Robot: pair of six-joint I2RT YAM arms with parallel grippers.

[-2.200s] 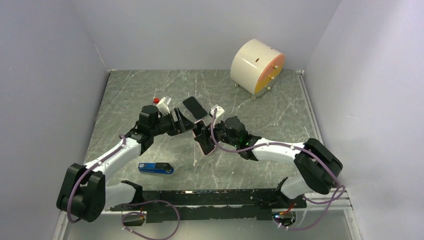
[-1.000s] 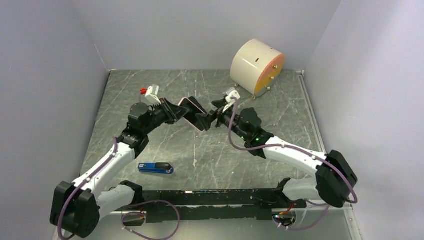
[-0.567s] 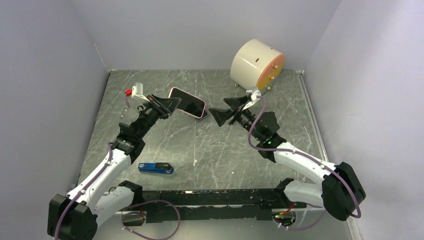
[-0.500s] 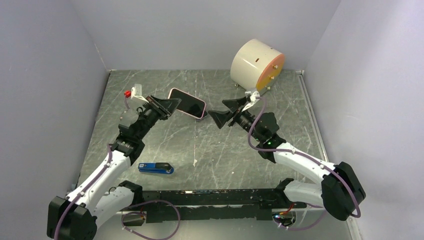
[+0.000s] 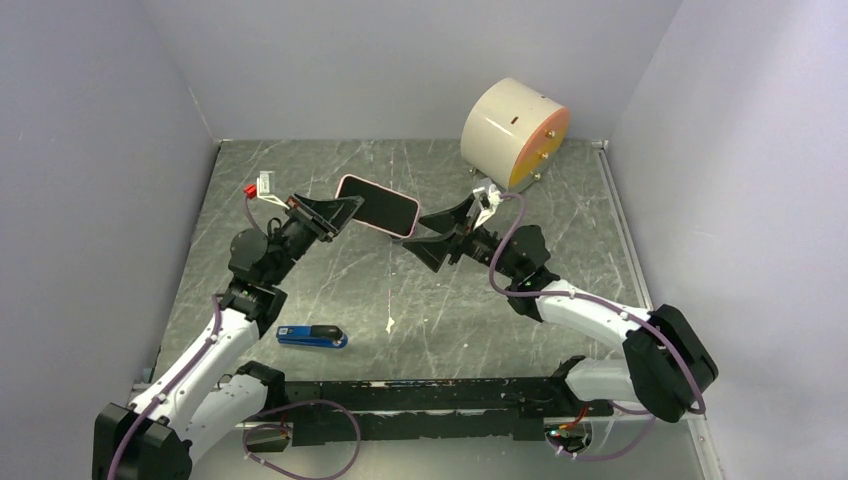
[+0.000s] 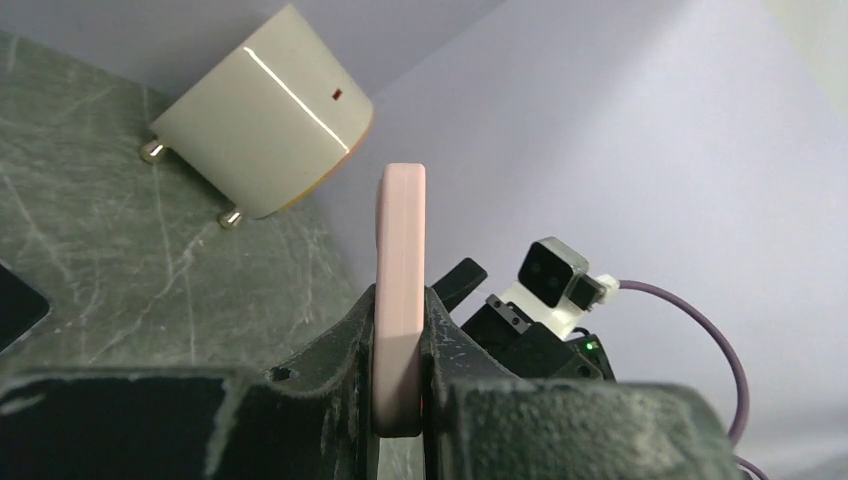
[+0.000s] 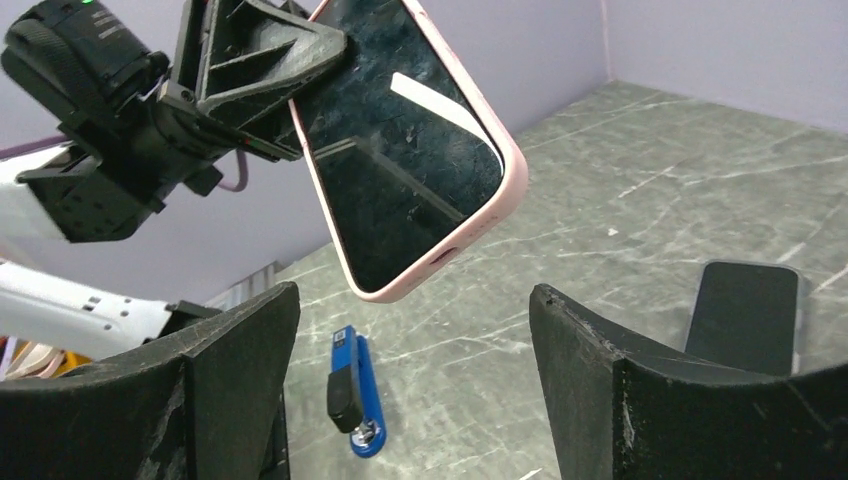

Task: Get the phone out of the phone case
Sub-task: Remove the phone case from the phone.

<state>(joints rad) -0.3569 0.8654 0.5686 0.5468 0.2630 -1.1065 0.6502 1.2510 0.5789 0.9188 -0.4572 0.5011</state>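
Swinging back in after letting go a second ago, the right gripper now sits closer to the left arm's load, its fingers spread wide with nothing between them. Facing it, the left gripper is pressed together on one end of the pink phone case, holding it up off the table with the dark side turned toward the right arm. A glossy black phone fills the case edge to edge, so by my reading it is not yet out; only the hold has passed to one arm. The free end of the case hangs just in front of the open right fingers, touching neither. Down on the marble lie a flat black slab that I cannot identify and a blue stapler; a cream drum stands well apart at the back. The next move probably calls for the right fingers to catch the rim or push the phone free against the left clamp.
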